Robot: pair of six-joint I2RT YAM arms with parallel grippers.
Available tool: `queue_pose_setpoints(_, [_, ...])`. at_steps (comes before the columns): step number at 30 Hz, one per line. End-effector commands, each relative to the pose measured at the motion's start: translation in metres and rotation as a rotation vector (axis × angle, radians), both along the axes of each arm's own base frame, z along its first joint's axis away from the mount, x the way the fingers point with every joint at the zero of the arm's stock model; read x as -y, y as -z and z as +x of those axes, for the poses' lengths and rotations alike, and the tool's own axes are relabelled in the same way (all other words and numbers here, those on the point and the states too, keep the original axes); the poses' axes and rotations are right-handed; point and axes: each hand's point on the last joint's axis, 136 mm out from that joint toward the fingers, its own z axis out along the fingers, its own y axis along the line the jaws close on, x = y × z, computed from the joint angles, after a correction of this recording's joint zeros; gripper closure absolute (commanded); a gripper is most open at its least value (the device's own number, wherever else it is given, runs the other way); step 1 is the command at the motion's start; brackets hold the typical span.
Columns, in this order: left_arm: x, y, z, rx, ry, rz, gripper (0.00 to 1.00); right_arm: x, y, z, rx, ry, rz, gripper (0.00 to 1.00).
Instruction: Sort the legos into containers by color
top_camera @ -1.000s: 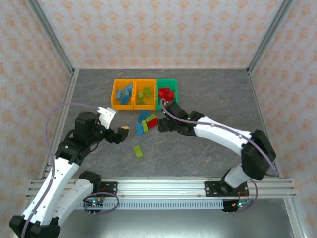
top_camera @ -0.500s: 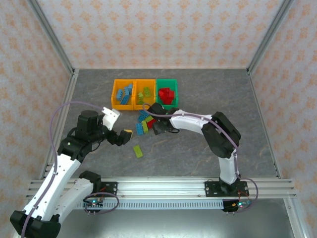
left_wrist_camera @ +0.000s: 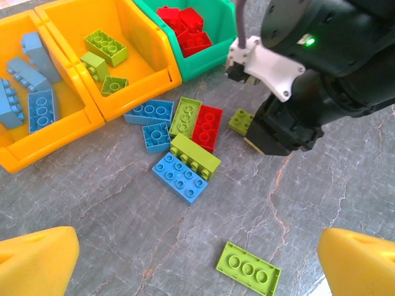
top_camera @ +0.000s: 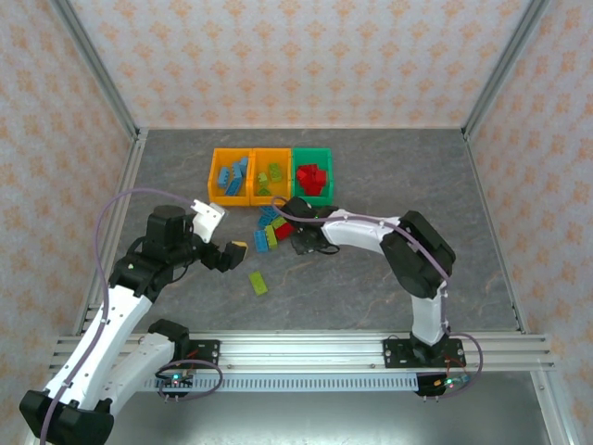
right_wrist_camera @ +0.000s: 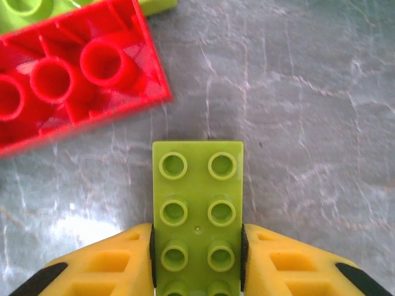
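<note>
Lime green lego [right_wrist_camera: 197, 203] — clamped in the right claw [right_wrist_camera: 197, 262] — beside a red lego [right_wrist_camera: 74, 86].

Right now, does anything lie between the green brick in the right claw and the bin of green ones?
Yes, loose bricks: a red brick beside the held lime brick in the right gripper, then a second lime brick and a blue brick before the middle orange bin. Lifting likely clears them.

lime brick [right_wrist_camera: 197, 203] and red brick [right_wrist_camera: 68, 86]: glossy moulded plastic. orange bins [left_wrist_camera: 139, 92] and green bin [left_wrist_camera: 207, 61]: smooth, shiny plastic. tabletop [left_wrist_camera: 123, 234]: matt, grey, stone-veined. right tool [right_wrist_camera: 197, 265]: yellow satin plastic.
</note>
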Motion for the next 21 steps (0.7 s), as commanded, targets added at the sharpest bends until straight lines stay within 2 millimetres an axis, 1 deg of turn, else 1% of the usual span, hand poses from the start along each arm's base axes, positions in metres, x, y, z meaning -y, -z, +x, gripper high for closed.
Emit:
queue_pose_setpoints(1, [-0.005, -0.008, 0.0, 0.021, -0.012, 0.021, 0.0, -0.008, -0.056, 0.005, 0.108, 0.015, 0.141, 0.65])
queue_pose_setpoints(5, [-0.007, -0.009, 0.0, 0.031, -0.02, 0.026, 0.0, -0.023, -0.114, 0.014, 0.256, -0.008, 0.323, 0.64])
queue_pose_setpoints(8, [-0.008, -0.01, 0.001, 0.032, -0.029, 0.031, 0.0, -0.031, -0.15, 0.037, 0.391, 0.016, 0.381, 0.64])
queue_pose_setpoints(10, [-0.01, -0.009, 0.001, 0.033, -0.036, 0.036, 0.0, -0.039, -0.162, 0.059, 0.451, 0.046, 0.379, 0.65])
queue_pose_setpoints(12, [-0.012, -0.008, 0.002, 0.031, -0.048, 0.043, 0.0, -0.049, -0.164, 0.084, 0.462, 0.065, 0.375, 0.65])
queue_pose_setpoints(14, [-0.016, -0.007, 0.003, 0.03, -0.072, 0.056, 0.0, -0.06, -0.158, 0.111, 0.451, 0.084, 0.359, 0.65])
queue_pose_setpoints(16, [-0.024, -0.006, 0.006, 0.035, -0.117, 0.081, 0.0, -0.069, -0.145, 0.138, 0.423, 0.11, 0.353, 0.65])
queue_pose_setpoints(18, [-0.036, -0.004, 0.009, 0.037, -0.177, 0.114, 0.0, -0.073, -0.133, 0.159, 0.4, 0.138, 0.327, 0.65])
queue_pose_setpoints(19, [-0.04, -0.004, 0.01, 0.038, -0.199, 0.127, 0.0, -0.076, -0.127, 0.166, 0.386, 0.139, 0.315, 0.64])
queue_pose_setpoints(21, [-0.047, -0.003, 0.012, 0.043, -0.239, 0.147, 0.0, -0.085, -0.119, 0.174, 0.361, 0.116, 0.294, 0.58])
